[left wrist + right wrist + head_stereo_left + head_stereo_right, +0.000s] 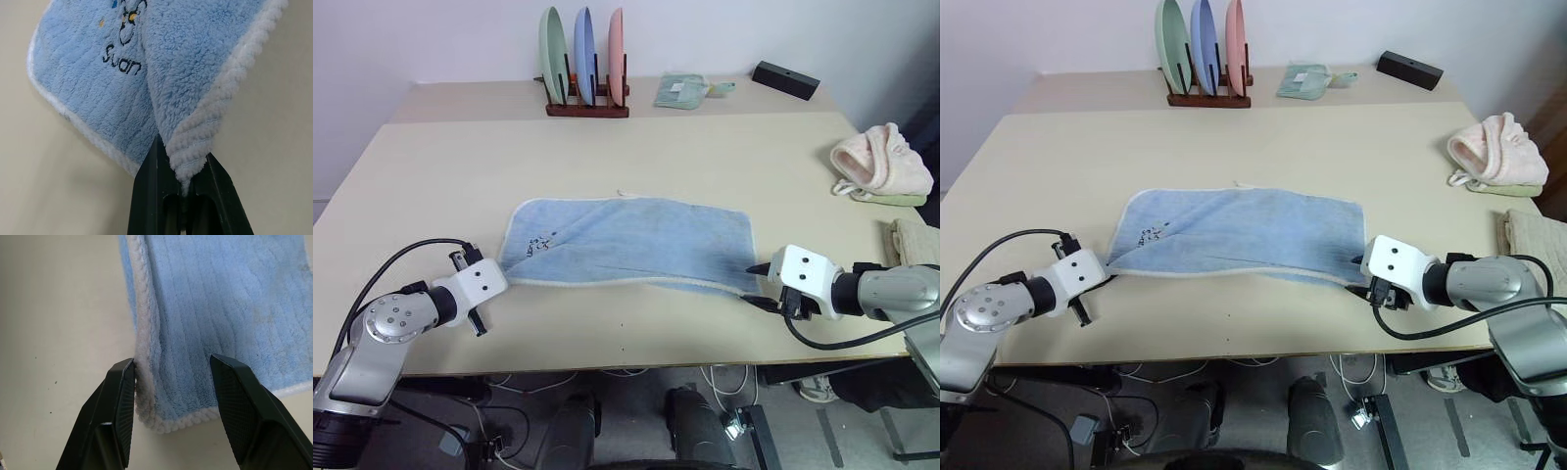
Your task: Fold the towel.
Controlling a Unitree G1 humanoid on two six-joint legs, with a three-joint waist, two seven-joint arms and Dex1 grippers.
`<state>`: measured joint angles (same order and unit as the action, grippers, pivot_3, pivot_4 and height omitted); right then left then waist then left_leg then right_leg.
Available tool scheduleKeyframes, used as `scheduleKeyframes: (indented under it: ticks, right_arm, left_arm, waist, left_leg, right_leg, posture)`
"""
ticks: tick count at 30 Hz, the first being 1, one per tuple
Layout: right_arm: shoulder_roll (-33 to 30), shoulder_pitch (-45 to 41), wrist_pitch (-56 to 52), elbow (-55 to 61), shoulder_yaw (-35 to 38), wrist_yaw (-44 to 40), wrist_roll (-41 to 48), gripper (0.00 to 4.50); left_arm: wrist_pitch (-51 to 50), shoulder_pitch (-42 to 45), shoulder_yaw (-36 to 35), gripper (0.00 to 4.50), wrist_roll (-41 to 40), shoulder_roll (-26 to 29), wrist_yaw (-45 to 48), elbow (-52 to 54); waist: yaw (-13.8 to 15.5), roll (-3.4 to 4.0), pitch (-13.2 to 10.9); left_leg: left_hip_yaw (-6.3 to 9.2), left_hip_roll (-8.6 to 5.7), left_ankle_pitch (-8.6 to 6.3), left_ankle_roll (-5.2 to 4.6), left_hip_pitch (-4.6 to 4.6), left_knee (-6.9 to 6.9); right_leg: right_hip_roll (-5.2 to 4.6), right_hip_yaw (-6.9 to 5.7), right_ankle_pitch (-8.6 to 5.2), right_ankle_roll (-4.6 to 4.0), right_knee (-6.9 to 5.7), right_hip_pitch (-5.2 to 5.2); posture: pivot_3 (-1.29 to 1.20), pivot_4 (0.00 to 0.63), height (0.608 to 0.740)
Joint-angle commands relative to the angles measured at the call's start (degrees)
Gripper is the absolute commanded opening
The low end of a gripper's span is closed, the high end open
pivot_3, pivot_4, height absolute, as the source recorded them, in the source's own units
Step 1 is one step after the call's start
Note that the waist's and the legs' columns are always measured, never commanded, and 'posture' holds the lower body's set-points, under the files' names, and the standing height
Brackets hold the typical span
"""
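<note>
The left pincer point(183, 188) is clamped on a corner of the light blue terry towel point(626, 240); the right pincer point(173, 396) straddles the opposite corner, jaws apart. Next, it must close.

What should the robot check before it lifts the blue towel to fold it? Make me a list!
1. Left gripper pinching its corner of the towel: ok, the white trim is clamped between the shut fingers.
2. Right gripper holding its corner: not ok, the fingers stand open on either side of the towel's corner, not yet closed.
3. Towel lying flat: not ok, one layer is already folded over along the front edge.
4. Room on the table to fold away from the robot: ok, bare surface beyond the towel.
5. Pink towel and plate rack out of the way: ok, both lie well apart from the blue towel.
</note>
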<state>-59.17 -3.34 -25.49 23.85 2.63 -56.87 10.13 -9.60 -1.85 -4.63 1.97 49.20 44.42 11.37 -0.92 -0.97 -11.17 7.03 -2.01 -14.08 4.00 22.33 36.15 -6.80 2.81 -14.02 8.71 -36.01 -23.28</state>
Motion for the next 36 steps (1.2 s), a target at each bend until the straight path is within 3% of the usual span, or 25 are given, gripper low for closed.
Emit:
scheduleKeyframes:
  ticks: [1,3,6,11,14,19,23,26,30,36]
  right_arm:
    - [-0.29,0.02,0.37,2.33,-1.2,0.15,-1.09,2.17]
    - [0.0,-0.08,0.25,2.46,-2.01,0.54,-1.61,1.55]
    - [0.37,-0.96,-0.4,2.58,-2.13,1.27,-1.63,0.07]
    - [-1.25,-1.73,-0.5,2.72,-1.01,0.1,-1.46,0.07]
    - [-0.85,-8.03,2.69,-2.34,-0.78,2.9,-4.78,0.07]
    - [0.58,-24.41,11.51,-16.77,-3.39,9.99,-13.16,0.07]
    - [1.68,-43.2,21.88,-33.01,-5.91,19.44,-21.98,0.07]
    - [2.37,-50.61,26.35,-37.13,-5.08,21.18,-21.98,0.07]
    - [2.23,-48.08,24.87,-30.6,-2.8,14.72,-15.42,0.07]
    - [0.38,-28.95,13.64,-13.4,-0.31,3.39,-5.03,0.07]
  left_arm:
    - [0.47,0.28,-0.55,0.01,-0.29,0.38,0.32,0.32]
    - [0.36,0.29,-0.53,0.0,-0.29,0.28,0.36,0.31]
    - [0.19,-0.27,-0.72,0.0,-0.46,0.4,0.63,0.67]
    - [-2.11,0.13,-1.89,0.0,-2.99,0.58,2.49,0.97]
    - [-5.1,5.92,-2.86,0.0,-6.6,-1.51,1.92,-0.01]
    - [-4.97,25.85,-1.94,0.0,-5.69,-6.1,-4.35,-10.93]
    - [2.71,49.59,-2.71,0.0,-1.06,-8.76,-17.31,-31.03]
    - [8.19,59.2,-3.21,0.0,-0.62,-8.17,-20.13,-40.73]
    - [7.72,55.66,-2.07,0.0,-5.11,-5.47,-8.38,-38.65]
    - [-1.05,34.47,-4.01,0.0,-11.06,0.81,4.11,-23.66]
  waist:
    - [0.0,0.0,0.0]
    - [0.0,0.0,0.0]
    - [0.0,0.0,0.0]
    - [-0.01,0.0,0.0]
    - [-0.06,0.03,-0.04]
    - [0.21,-0.11,-0.04]
    - [-0.09,-0.16,-0.09]
    - [-0.63,-0.15,-0.07]
    - [-1.83,-0.08,-0.01]
    - [-3.1,-0.06,-0.06]
  left_leg:
    - [0.0,0.0,0.0,0.0,0.0,0.0]
    - [0.0,0.0,0.0,0.0,0.0,0.0]
    - [0.0,0.0,0.0,0.0,0.0,0.0]
    - [0.0,0.0,0.0,0.0,0.0,0.0]
    - [-0.02,0.0,0.0,0.0,0.01,0.06]
    - [0.01,-0.02,0.02,0.03,0.07,0.2]
    - [-0.01,-0.05,0.04,0.06,0.27,0.09]
    - [-0.04,-0.05,0.06,0.09,0.5,-0.04]
    - [-0.17,-0.04,0.09,0.16,0.88,-0.18]
    - [-0.28,-0.02,-0.07,-0.13,1.09,-0.03]
  right_leg:
    - [0.0,0.0,0.0,0.0,0.0,0.0]
    - [0.0,0.0,0.0,0.0,0.0,0.0]
    - [0.0,0.0,0.0,0.0,0.0,0.0]
    - [0.0,0.0,0.0,0.0,0.0,0.0]
    - [0.0,0.0,0.01,-0.02,-0.01,-0.01]
    - [0.01,-0.04,0.05,-0.02,-0.05,-0.01]
    - [-0.01,-0.03,0.11,0.04,0.0,-0.27]
    - [-0.03,0.0,0.12,0.08,-0.01,-0.62]
    - [-0.04,-0.01,0.05,0.19,-0.03,-1.06]
    - [-0.07,-0.01,0.05,0.19,-0.14,-1.3]
  posture:
    - [0.0,0.15,0.74]
    - [0.0,0.15,0.74]
    - [0.0,0.15,0.74]
    - [0.0,0.15,0.74]
    - [0.0,0.15,0.74]
    - [0.0,0.15,0.74]
    - [0.0,0.15,0.74]
    - [0.0,0.15,0.74]
    - [0.0,0.15,0.74]
    - [0.0,0.15,0.74]
